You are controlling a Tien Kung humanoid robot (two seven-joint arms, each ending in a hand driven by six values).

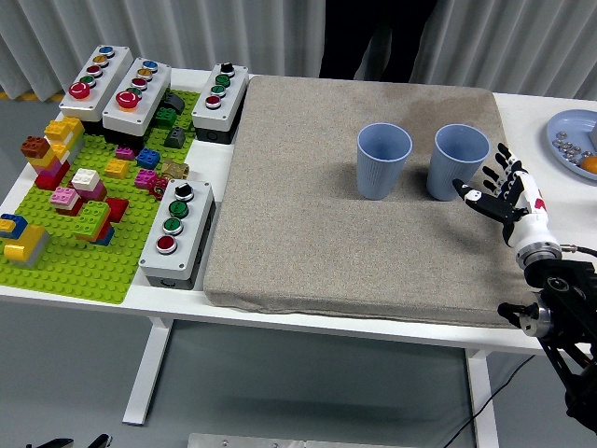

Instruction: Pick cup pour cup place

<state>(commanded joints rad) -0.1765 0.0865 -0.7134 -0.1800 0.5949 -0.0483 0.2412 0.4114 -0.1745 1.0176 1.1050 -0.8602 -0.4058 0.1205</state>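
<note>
At table's right edge: right hand (504, 196), coming up from the lower right corner on a black arm
Hand state: fingers (508, 171) spread and relaxed, grasping nothing, thumb pointing toward the cups
Just left of the hand: right cup (459, 161), light blue, upright on the mat, thumb tip close to its lower side; contact cannot be told
Further left of the hand: left cup (383, 160), same blue, upright, apart from the right cup
Under the hand and cups: grey mat (326, 233) spread over the white table (56, 280)
Beyond the hand, to its right: blue plate (571, 140) with small pieces on it
Well away to the hand's left: green baseplate (84, 252) with coloured bricks, ringed by grey button boxes (177, 229)
Across the table from the hand: person in dark clothing (378, 37)
</note>
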